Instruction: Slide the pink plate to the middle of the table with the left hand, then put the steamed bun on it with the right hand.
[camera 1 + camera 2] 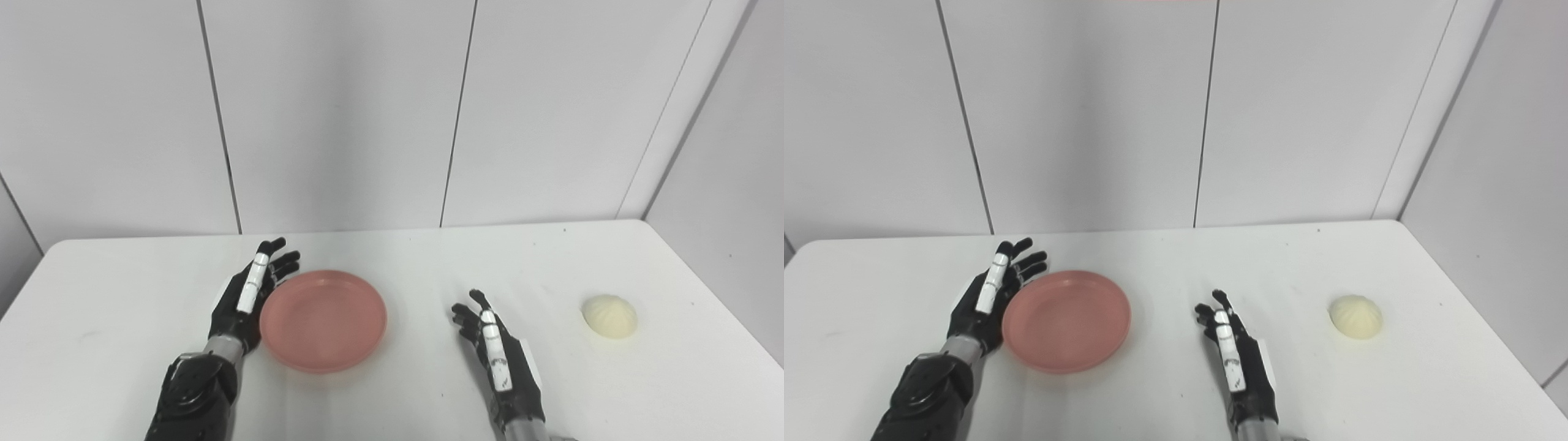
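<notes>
The pink plate (323, 321) is lying flat, hollow side up, on the white table (404, 257), and everything else is placed here by reference to it. Being round, it is showing no long axis and no particular heading; its rim is simply facing upward. The left hand (245, 300) is standing on edge just beside the plate's left rim, palm turned toward it, fingers (277, 257) spread and reaching away from the robot toward the wall behind the plate; it is holding nothing, and whether the palm is actually touching the rim cannot be told. The right hand (1234, 355) is resting to the right of the plate, apart from it, also edge-on with fingers stretched out and slightly parted, gripping nothing. The steamed bun (1356, 316) is sitting well to the right of the plate, beyond the right hand (dome up, pleats running over its top), flat side down on the table, and likewise round enough that no long axis is showing.
</notes>
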